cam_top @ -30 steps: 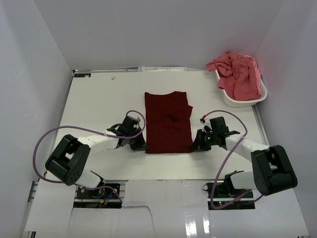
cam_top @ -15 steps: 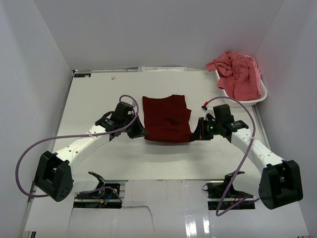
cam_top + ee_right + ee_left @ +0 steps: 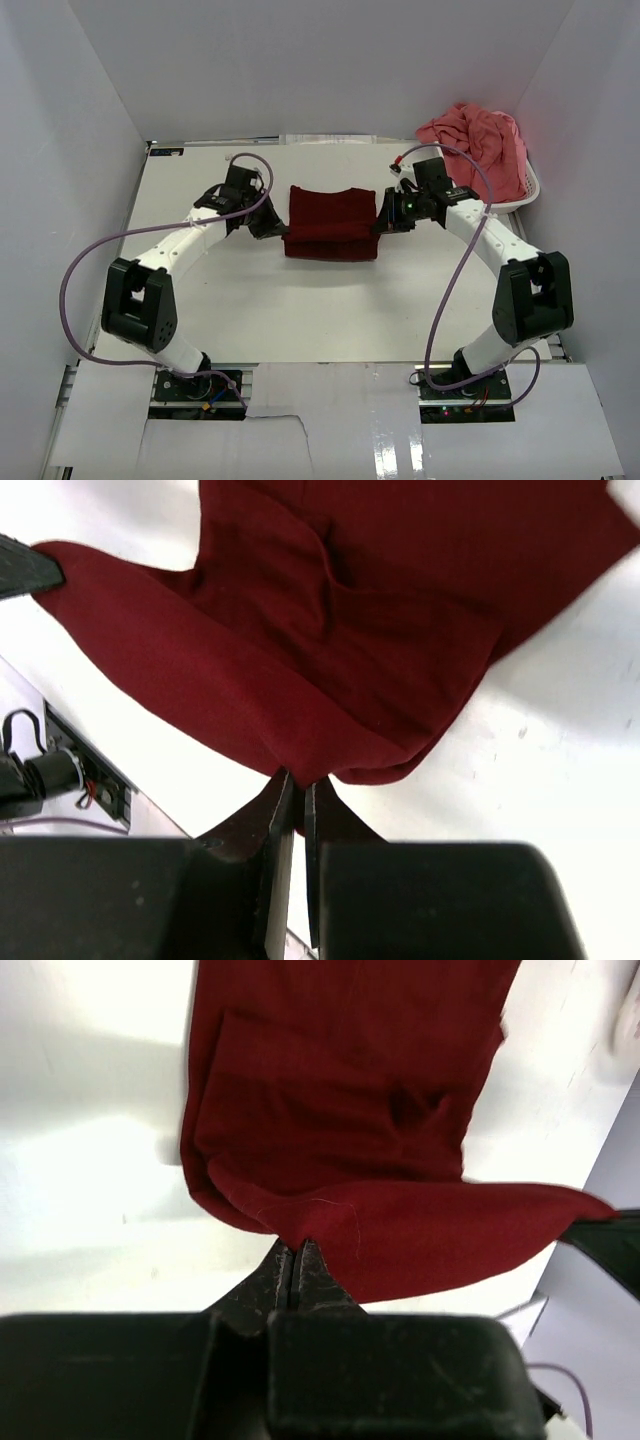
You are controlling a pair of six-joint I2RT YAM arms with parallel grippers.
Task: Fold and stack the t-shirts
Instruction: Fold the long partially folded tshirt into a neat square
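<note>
Your left gripper (image 3: 272, 225) is at the left side of the dark maroon t-shirt (image 3: 328, 222), past the middle of the table (image 3: 300, 310) toward the far end. In its wrist view the two fingers are pressed together on a pinch of the shirt's edge, with cloth bunched at their tips. From that pinch a band of maroon cloth runs across to the other arm's dark fingertip at the frame's right edge. It is raised above the rest of the shirt, which lies flat on the table beneath it.

From above, the shirt shows as a short, wide block between the two grippers, doubled over on itself.

Your right gripper (image 3: 385, 220) is at the shirt's right side, level with the left one. Its fingers are likewise clamped on the shirt's edge, only a thin slit showing between them.

Further right, at the far right corner, the coral pink t-shirt (image 3: 478, 145) lies crumpled in the white basket (image 3: 529, 188), well apart from both grippers.
</note>
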